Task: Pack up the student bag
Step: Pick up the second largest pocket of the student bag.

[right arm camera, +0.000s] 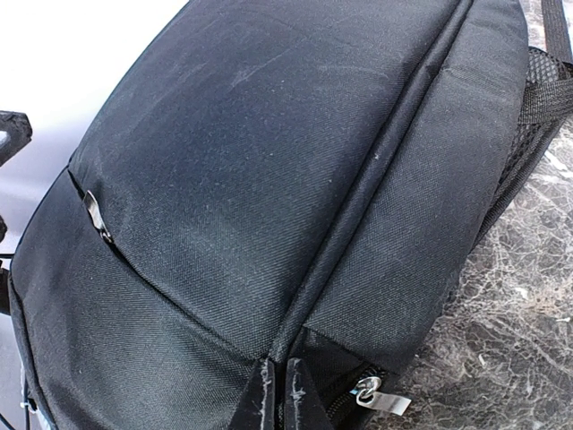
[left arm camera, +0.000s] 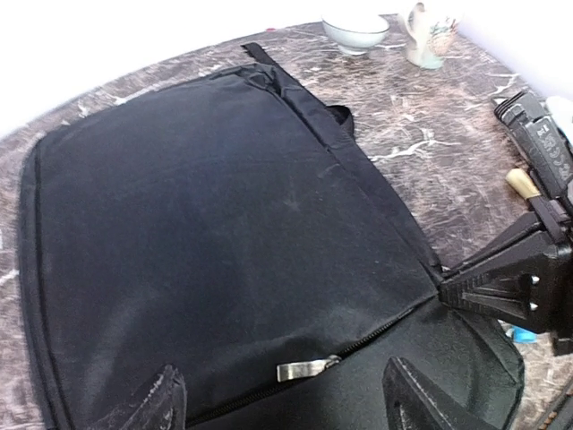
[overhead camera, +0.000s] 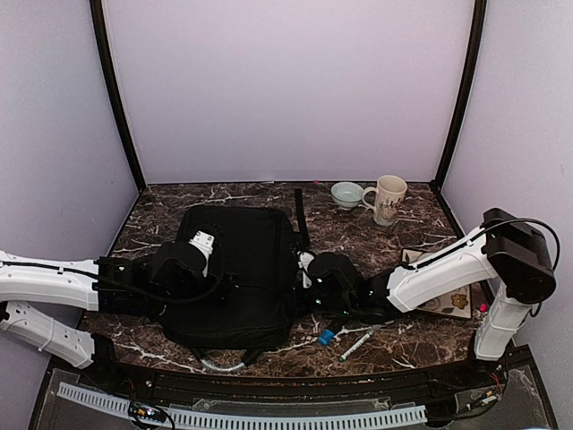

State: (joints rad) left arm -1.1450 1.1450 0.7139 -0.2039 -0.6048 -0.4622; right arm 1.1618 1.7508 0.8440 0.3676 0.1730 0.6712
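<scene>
- The marble-patterned table (overhead camera: 376,237) carries everything you are working with.
- The student bag (overhead camera: 237,269) lies flat at the middle-left of the table, between your two arms. It is black woven fabric, a little dusty, with a raised seam along its side and a mesh pocket (right arm camera: 528,116) at one end. Its strap (overhead camera: 302,219) runs off toward the back wall.
- Your left gripper (left arm camera: 282,385) hangs just above the bag with its jaws spread wide, holding nothing.
- Your right gripper (right arm camera: 277,381) is clenched, fingers pressed together, with the tips against the bag's right edge. You cannot tell whether any fabric is pinched between them.
- A flat printed sheet or book (overhead camera: 452,300) lies under your right arm, mostly hidden.
- A cream mug (overhead camera: 388,198) stands at the back right. Its print is too small to read.
- A pale bowl (overhead camera: 346,193) sits just left of the mug.
- A marker (overhead camera: 356,343) lies near the front edge, with a small blue item (overhead camera: 326,338) beside it.
- One silver zipper pull (left arm camera: 304,369) lies between your left fingers, and another (right arm camera: 380,399) sits just beside your right fingertips.
</scene>
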